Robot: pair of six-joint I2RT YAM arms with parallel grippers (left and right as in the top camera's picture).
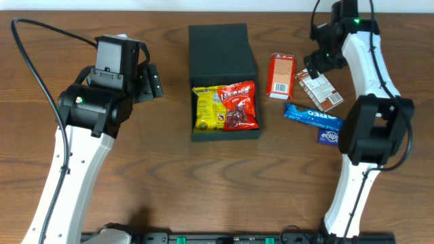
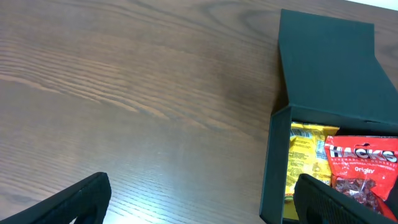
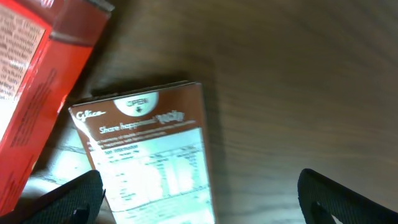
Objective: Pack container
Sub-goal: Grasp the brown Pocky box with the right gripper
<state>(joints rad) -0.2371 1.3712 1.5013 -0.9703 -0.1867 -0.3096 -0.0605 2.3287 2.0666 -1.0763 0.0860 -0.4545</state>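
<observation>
Container [image 1: 220, 51] open and partly filled

Shallow, square and made of dark matte cardboard, it sits mid-table with its flap lid open on the far side. 2 glossy bags lie side by side inside: a yellow packet [image 1: 206, 107] and a red packet [image 1: 239, 105]. To its right on the wood-grain table [image 1: 169, 176] lie an orange-red carton [image 1: 281, 76], a brown carton [image 3: 155, 155] and a crinkly blue wrapper [image 1: 313, 117]. The left gripper [image 2: 208, 199] hangs spread wide and empty, left of the container. The right gripper [image 3: 208, 202] hovers spread wide over the brown carton, gripping nothing.
</observation>
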